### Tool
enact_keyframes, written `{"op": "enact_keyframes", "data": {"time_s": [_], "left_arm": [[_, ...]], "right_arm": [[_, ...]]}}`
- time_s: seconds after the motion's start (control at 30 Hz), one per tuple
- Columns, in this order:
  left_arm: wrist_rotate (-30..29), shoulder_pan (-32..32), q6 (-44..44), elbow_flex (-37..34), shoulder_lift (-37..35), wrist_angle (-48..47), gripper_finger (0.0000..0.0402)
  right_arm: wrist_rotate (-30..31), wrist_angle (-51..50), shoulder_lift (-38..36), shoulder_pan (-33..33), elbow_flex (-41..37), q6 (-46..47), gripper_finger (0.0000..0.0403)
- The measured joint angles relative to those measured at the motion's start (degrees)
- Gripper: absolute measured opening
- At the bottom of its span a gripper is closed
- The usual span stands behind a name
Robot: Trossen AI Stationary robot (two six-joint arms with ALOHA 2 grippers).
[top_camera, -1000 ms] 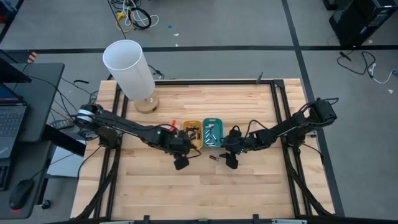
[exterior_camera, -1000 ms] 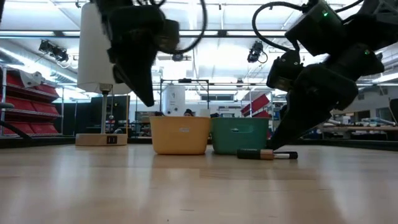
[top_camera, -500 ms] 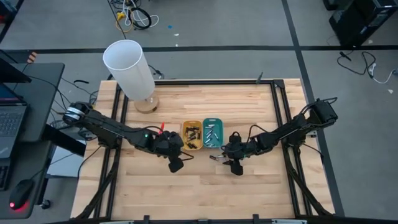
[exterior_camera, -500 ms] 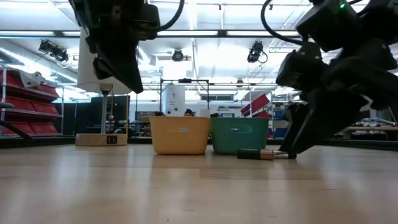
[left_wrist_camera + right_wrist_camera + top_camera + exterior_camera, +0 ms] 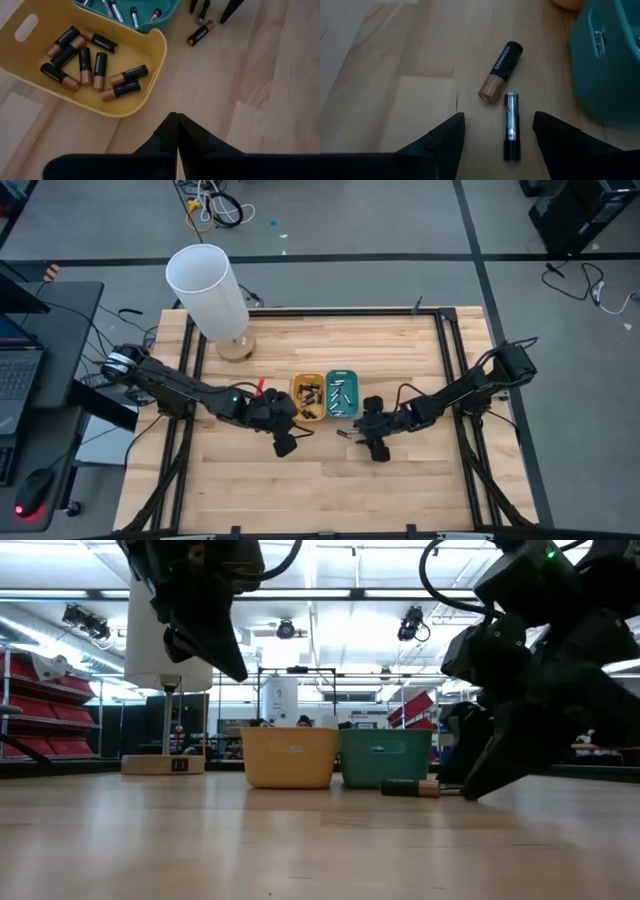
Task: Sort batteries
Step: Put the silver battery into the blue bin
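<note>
Batteries (image 5: 94, 67) (black-and-copper cylinders), some slimmer, silvery

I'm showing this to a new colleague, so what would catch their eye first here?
Probably the yellow tray of black-and-copper batteries beside the teal tray at mid-table. Next, two loose batteries on the wood before the teal tray, framed by the open right gripper. The shut left gripper hovers near the yellow tray.

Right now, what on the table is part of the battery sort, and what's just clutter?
In the job:
yellow tray holding copper-ended batteries
teal tray holding slim cells
loose copper-ended battery
loose slim battery
right gripper, open over the loose pair
left gripper, shut

Lying about:
white lamp
</note>
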Motion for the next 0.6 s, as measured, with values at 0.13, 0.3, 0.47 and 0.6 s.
{"op": "enact_keyframes", "data": {"time_s": [0.13,0.3,0.47,0.6], "left_arm": [[0.0,-1.0,0.0,0.0,0.0,0.0,0.0017],[0.2,-1.9,1.3,0.0,0.0,-0.3,0.0017],[-0.8,-1.9,2.9,0.0,0.0,-2.6,0.0017],[-2.5,-1.9,3.0,0.0,0.0,-0.2,0.0017]], "right_arm": [[1.1,1.2,1.0,0.1,0.0,-0.7,0.0218],[2.4,1.9,1.2,0.0,-0.1,-0.3,0.0179],[3.6,1.9,1.3,-0.1,-0.1,2.1,0.0112],[4.6,1.7,1.3,0.1,-0.2,5.8,0.0053]]}}
